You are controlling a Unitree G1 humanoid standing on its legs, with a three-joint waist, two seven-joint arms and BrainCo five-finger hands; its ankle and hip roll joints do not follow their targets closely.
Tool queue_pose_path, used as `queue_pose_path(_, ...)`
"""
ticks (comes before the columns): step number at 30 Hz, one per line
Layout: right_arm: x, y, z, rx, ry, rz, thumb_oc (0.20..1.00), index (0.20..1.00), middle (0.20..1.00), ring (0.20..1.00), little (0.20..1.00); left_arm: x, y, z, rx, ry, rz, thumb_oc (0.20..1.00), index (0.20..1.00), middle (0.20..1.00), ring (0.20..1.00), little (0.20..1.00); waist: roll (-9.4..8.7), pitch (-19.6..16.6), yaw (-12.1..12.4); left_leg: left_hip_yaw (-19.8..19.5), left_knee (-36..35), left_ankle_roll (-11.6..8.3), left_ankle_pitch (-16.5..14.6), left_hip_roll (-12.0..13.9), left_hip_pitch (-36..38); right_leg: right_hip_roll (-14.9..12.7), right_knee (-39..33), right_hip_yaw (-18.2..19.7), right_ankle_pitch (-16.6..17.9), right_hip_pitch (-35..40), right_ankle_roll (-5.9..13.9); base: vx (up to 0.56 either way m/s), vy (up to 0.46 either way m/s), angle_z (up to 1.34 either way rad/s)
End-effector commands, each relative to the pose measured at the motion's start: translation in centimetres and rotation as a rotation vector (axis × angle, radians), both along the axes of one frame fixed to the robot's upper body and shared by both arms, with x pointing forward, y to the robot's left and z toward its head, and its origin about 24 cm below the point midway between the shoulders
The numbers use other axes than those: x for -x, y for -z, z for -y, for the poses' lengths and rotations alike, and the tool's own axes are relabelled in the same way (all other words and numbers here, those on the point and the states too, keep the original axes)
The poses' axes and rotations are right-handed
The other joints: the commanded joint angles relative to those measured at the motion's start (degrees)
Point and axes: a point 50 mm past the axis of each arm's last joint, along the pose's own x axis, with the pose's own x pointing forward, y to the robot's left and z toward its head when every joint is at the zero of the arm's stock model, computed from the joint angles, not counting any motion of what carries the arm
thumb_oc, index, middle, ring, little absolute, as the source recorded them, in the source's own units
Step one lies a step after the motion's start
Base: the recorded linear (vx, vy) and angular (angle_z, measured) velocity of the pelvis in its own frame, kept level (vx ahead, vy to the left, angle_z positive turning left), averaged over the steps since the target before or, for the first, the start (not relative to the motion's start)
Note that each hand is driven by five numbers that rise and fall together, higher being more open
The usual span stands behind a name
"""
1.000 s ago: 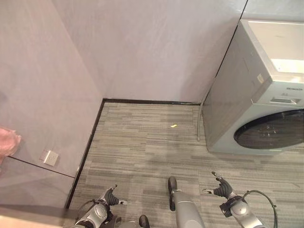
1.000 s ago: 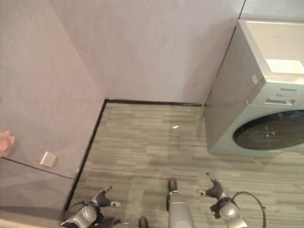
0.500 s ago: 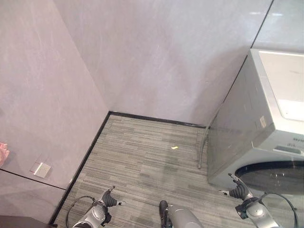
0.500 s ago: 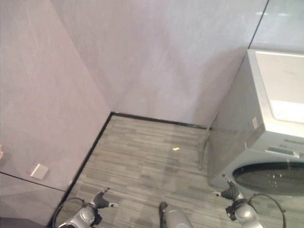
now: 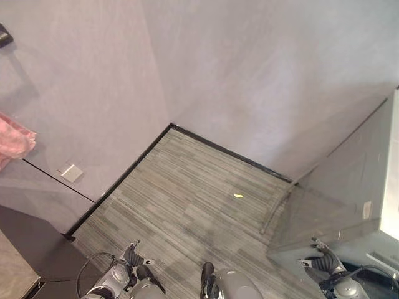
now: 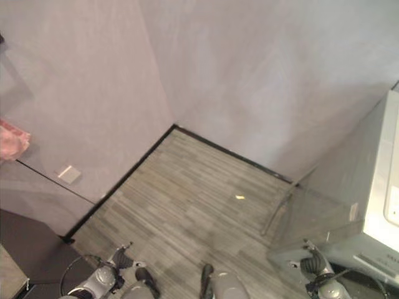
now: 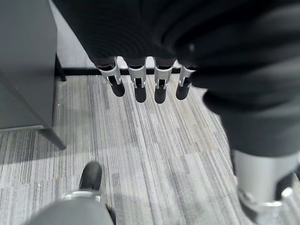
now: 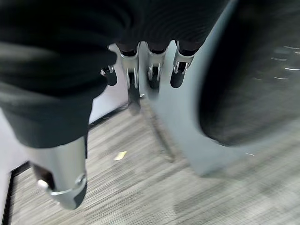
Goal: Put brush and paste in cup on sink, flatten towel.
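Not much of the task's stuff can be seen yet — just a bit of pink towel (image 5: 14, 141) hanging at the far left against the grey wall (image 5: 93, 93), above the dark cabinet (image 5: 34, 246) whose pale counter (image 5: 11, 274) corner pokes in at the lower left. No brush, paste, cup or sink can be made out, so where those sit can't be told.

The left hand (image 7: 140, 79) is seen hanging over the striped floor (image 5: 199, 193) with fingers straight and relaxed, nothing held. Same for the right hand (image 8: 150, 70) — fingers loose and straight, nothing gripped, hanging just beside the front of the washing machine (image 5: 349, 212). A small yellowish scrap (image 5: 238, 195) lies on the floor well apart from both hands.

On handling, judged from what's visible: the towel looks soft and floppy, light, nothing to break. It would probably be best taken by an edge or corner with a pinch, then spread out with flat fingers pressed along it, since a bunched grab in the middle would just wrinkle it more. How it is hung or what carries it can't be seen. A brush and a paste tube would be expected to be light and a bit slippery, best pinched around the middle, but that's a guess from the task alone — nothing here shows them.
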Motion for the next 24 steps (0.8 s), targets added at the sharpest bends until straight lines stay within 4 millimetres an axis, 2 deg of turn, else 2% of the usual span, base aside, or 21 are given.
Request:
queue_pose_path(1,-0.4,-0.9,0.1,0.03,-0.033,0.041,1.0,1.0,1.0,1.0,1.0,-0.5,-0.9,-1.7,-0.038,-0.013,0.046,1.0,1.0,1.0,1.0,1.0,-1.83,-1.76,0.12,1.24,5.79,4.36,-5.91,-5.55,0.22,-7.42,-1.89,6.99,2.29,10.97,0.59,0.33,0.302,-0.12)
queue_pose_path(3,-0.6,-0.7,-0.4,0.025,-0.053,0.039,1.0,1.0,1.0,1.0,1.0,-0.5,-1.0,-1.7,-0.034,-0.012,0.054,1.0,1.0,1.0,1.0,1.0,-2.17,-2.19,0.94,1.12,5.71,5.61,-7.55,-7.33,0.55,-9.12,-0.62,7.08,3.05,11.35,1.66,0.26,0.249,-0.2)
queue_pose_path(5,-1.0,-0.6,-1.0,0.012,-0.072,0.044,1.0,1.0,1.0,1.0,1.0,-0.6,-1.1,-1.6,-0.034,0.006,0.062,1.0,1.0,1.0,1.0,1.0,-2.34,-2.53,1.51,0.54,5.01,7.17,-9.12,-9.73,1.32,-10.96,3.67,7.52,4.77,10.3,2.64,0.19,0.234,0.02)
queue_pose_path(6,-1.0,-0.5,-1.2,0.008,-0.077,0.042,1.0,1.0,1.0,1.0,1.0,-0.6,-1.1,-1.6,-0.037,0.021,0.063,1.0,1.0,1.0,1.0,1.0,-2.61,-2.67,1.51,0.19,4.71,8.07,-9.7,-11.15,1.59,-12.04,6.42,8.19,6.44,9.48,3.19,0.13,0.23,0.32)
queue_pose_path(7,-1.3,-0.5,-1.7,0.004,-0.101,0.05,1.0,1.0,1.0,1.0,1.0,-0.7,-1.2,-1.6,-0.04,0.034,0.067,1.0,1.0,1.0,1.0,1.0,-2.49,-2.7,1.49,0.21,3.92,9.42,-8.96,-12.05,1.54,-12.19,7.84,8.91,9.82,8.46,2.87,0.13,0.164,0.3)
queue_pose_path(8,-1.3,-0.5,-1.7,0.004,-0.101,0.048,1.0,1.0,1.0,1.0,1.0,-0.6,-1.2,-1.5,-0.039,0.034,0.065,1.0,1.0,1.0,1.0,1.0,-2.75,-2.79,1.41,-0.62,4.35,8.88,-10.18,-12.54,1.79,-12.5,8.34,9.49,8.85,8.75,3.45,0.11,0.161,0.05)
queue_pose_path(9,-1.5,-0.4,-2.1,-0.008,-0.114,0.049,1.0,1.0,1.0,1.0,1.0,-0.8,-1.4,-1.6,-0.04,0.045,0.077,1.0,1.0,1.0,1.0,1.0,-2.4,-2.66,0.99,-1.97,3.56,10.7,-9.51,-13.88,1.74,-11.19,13.19,13.03,12.85,5.95,2.99,0.1,0.09,0.02)
queue_pose_path(10,-1.5,-0.4,-2.1,-0.008,-0.114,0.049,1.0,1.0,1.0,1.0,1.0,-0.8,-1.4,-1.6,-0.04,0.045,0.077,1.0,1.0,1.0,1.0,1.0,-2.41,-2.69,1.0,-1.96,3.56,10.7,-9.52,-13.89,1.72,-11.2,13.21,13.04,12.85,5.91,2.99,0.13,0.098,0.49)
queue_pose_path(11,-1.5,-0.3,-2.6,-0.023,-0.126,0.047,1.0,1.0,1.0,1.0,1.0,-0.5,-1.2,-1.6,-0.041,0.054,0.066,1.0,1.0,1.0,1.0,1.0,-1.88,-3.09,-0.18,-4.38,2.42,10.86,-9.23,-14.8,2.17,-6.68,13.08,19.56,11.47,4.04,2.94,0.14,0.041,0.76)
queue_pose_path(12,-1.4,0.0,-2.8,-0.031,-0.13,0.037,1.0,1.0,1.0,1.0,1.0,-0.3,-1.1,-1.5,-0.035,0.052,0.065,1.0,1.0,1.0,1.0,1.0,-1.78,-2.95,-0.52,-5.87,2.23,10.86,-9.4,-15.42,2.62,-5.65,11.93,21.55,9.4,2.71,2.67,0.14,0.039,0.99)
queue_pose_path(13,-1.4,0.0,-2.8,-0.031,-0.131,0.038,1.0,1.0,1.0,1.0,1.0,-0.3,-1.1,-1.5,-0.035,0.052,0.065,1.0,1.0,1.0,1.0,1.0,-1.64,-3.13,-0.45,-5.82,2.07,10.83,-9.19,-15.26,2.43,-5.47,11.7,21.59,9.69,2.5,2.6,0.11,0.017,0.81)
queue_pose_path(14,-1.7,0.1,-3.1,-0.037,-0.14,0.037,1.0,1.0,1.0,1.0,1.0,-0.1,-0.9,-1.6,-0.038,0.04,0.055,1.0,1.0,1.0,1.0,1.0,-1.72,-3.16,-0.15,-6.65,2.24,10.7,-9.37,-15.55,2.57,-5.63,7.27,20.62,8.2,2.24,2.18,0.1,-0.033,0.65)
queue_pose_path(15,-1.6,0.5,-3.1,-0.037,-0.136,0.022,1.0,1.0,1.0,1.0,1.0,0.1,-0.9,-1.7,-0.043,0.033,0.052,1.0,1.0,1.0,1.0,1.0,-1.75,-2.91,-0.45,-7.73,1.92,10.64,-9.86,-16.22,3.3,-4.47,5.72,22.23,7.79,0.35,2.42,0.12,-0.064,0.61)
queue_pose_path(18,-1.9,0.9,-3.8,-0.044,-0.163,0.009,1.0,1.0,1.0,1.0,1.0,-0.2,-1.0,-1.9,-0.047,0.016,0.058,1.0,1.0,1.0,1.0,1.0,-2.25,-1.67,-1.71,-11.08,1.95,10.18,-10.61,-17.96,4.93,-0.96,1.46,28.3,11.37,-6.17,3.38,0.11,-0.094,0.47)
queue_pose_path(20,-1.4,1.3,-4.2,-0.054,-0.179,-0.019,1.0,1.0,1.0,1.0,1.0,-0.1,-0.9,-1.9,-0.044,0.022,0.053,1.0,1.0,1.0,1.0,1.0,-3.09,-1.32,-2.75,-14.19,2.2,9.83,-10.94,-19.11,6.17,0.92,1.1,33.19,12.41,-6.28,4.18,0.12,-0.09,0.97)
queue_pose_path(21,-1.4,1.3,-4.2,-0.054,-0.179,-0.019,1.0,1.0,1.0,1.0,1.0,-0.1,-0.9,-1.9,-0.044,0.022,0.053,1.0,1.0,1.0,1.0,1.0,-3.1,-1.3,-2.77,-14.21,2.2,9.83,-10.95,-19.11,6.19,0.91,1.12,33.18,12.39,-6.26,4.18,0.09,-0.143,1.2)
queue_pose_path(22,-0.9,1.9,-4.3,-0.061,-0.169,-0.05,1.0,1.0,1.0,1.0,1.0,0.0,-0.8,-1.8,-0.049,0.031,0.047,1.0,1.0,1.0,1.0,1.0,-3.81,-1.48,-2.55,-15.92,3.11,9.74,-11.25,-19.37,6.18,2.07,1.73,35.07,11.44,-4.93,3.53,0.08,-0.167,0.89)
queue_pose_path(24,-0.5,2.5,-4.3,-0.058,-0.166,-0.082,1.0,1.0,1.0,1.0,1.0,0.4,-0.6,-2.0,-0.051,0.024,0.032,1.0,1.0,1.0,1.0,1.0,-4.22,-2.1,-1.49,-16.96,3.78,9.55,-11.46,-19.52,5.98,1.38,0.89,33.4,10.6,-3.24,2.53,0.1,-0.208,0.93)
